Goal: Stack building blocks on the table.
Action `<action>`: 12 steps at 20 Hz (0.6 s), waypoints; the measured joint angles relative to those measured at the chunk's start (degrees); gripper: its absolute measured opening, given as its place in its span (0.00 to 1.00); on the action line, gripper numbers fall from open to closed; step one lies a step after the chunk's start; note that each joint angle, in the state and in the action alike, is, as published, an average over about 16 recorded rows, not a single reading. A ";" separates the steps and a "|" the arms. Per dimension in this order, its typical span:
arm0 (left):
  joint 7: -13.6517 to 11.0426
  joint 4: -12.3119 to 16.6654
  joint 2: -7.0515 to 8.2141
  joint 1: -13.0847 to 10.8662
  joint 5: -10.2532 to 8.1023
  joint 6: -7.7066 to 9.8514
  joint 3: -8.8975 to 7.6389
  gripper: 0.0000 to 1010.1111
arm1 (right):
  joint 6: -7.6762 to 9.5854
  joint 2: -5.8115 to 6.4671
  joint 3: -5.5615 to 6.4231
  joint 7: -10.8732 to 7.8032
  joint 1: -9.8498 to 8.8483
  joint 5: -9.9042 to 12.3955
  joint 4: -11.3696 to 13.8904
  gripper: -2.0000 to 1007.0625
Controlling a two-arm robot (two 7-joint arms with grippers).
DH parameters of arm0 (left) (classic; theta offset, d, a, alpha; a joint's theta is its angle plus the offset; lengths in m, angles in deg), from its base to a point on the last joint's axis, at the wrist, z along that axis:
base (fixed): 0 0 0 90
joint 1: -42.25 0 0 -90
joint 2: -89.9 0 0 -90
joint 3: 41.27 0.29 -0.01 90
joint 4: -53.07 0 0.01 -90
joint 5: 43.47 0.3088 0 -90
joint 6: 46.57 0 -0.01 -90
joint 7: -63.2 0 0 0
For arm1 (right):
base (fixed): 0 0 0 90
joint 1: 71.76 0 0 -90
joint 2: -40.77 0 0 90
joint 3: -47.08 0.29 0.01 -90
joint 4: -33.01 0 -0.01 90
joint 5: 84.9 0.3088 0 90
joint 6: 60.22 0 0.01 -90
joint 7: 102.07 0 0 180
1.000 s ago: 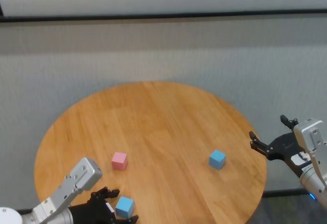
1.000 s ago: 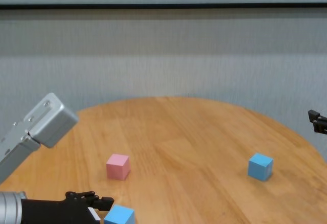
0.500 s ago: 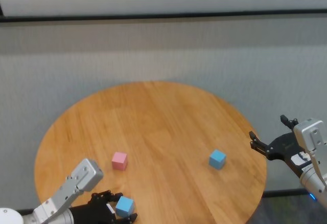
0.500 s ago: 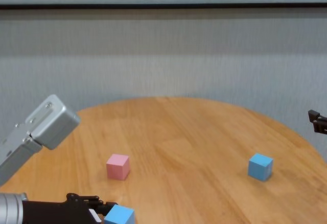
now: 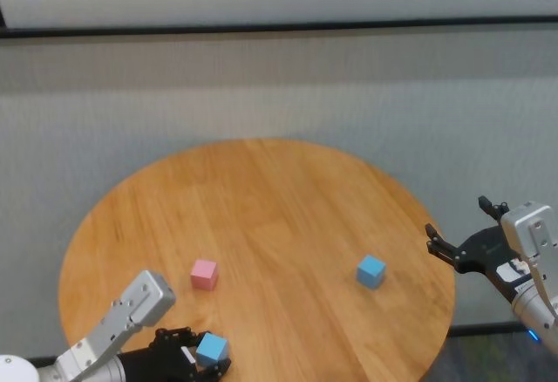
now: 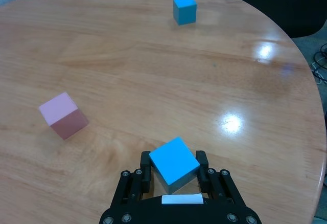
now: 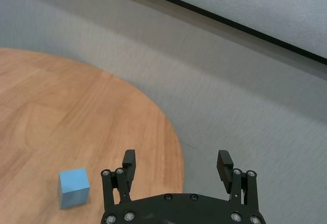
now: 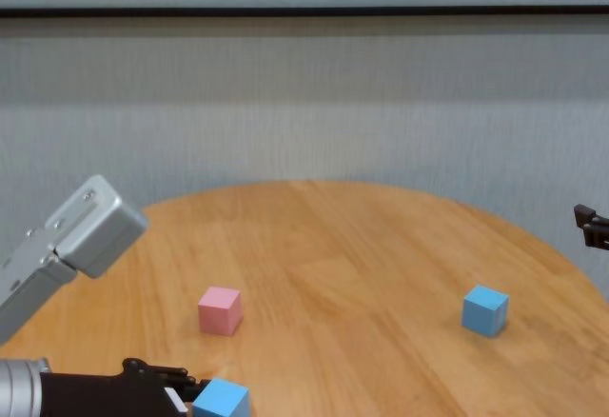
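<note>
A: Which parts appear at the left of the table (image 5: 261,199)?

B: The left gripper (image 6: 174,169) sits low at the table's near-left edge. Its two fingers (image 6: 146,163) press against opposite sides of a light blue block (image 6: 174,162), so the jaws stand narrowed on it; whether the block rests on the wood or is raised cannot be told.

A: And the remaining blocks?

B: The pink block (image 5: 204,274) stands alone on the wood, near the gripped block and farther from the robot. The second light blue block (image 5: 370,270) stands well apart, toward the table's right side, touching nothing.

A: What is shown at the far right?

B: The right gripper (image 7: 176,169) hangs beyond the table's right rim, off the wood, its jaws spread wide with nothing between them; the second light blue block lies near it on the table
</note>
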 joint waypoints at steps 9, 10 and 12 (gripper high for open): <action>0.14 0.71 -0.07 0.23 -0.47 0.29 -0.71 0.54 | 0.00 0.00 0.00 0.00 0.00 0.00 0.00 0.99; 0.16 0.87 -0.12 0.38 -0.59 0.36 -0.83 0.54 | 0.00 0.00 0.00 0.00 0.00 0.00 0.00 0.99; 0.25 1.17 -0.31 0.83 -0.84 0.50 -1.06 0.54 | 0.00 0.00 0.00 0.00 0.00 0.00 0.00 0.99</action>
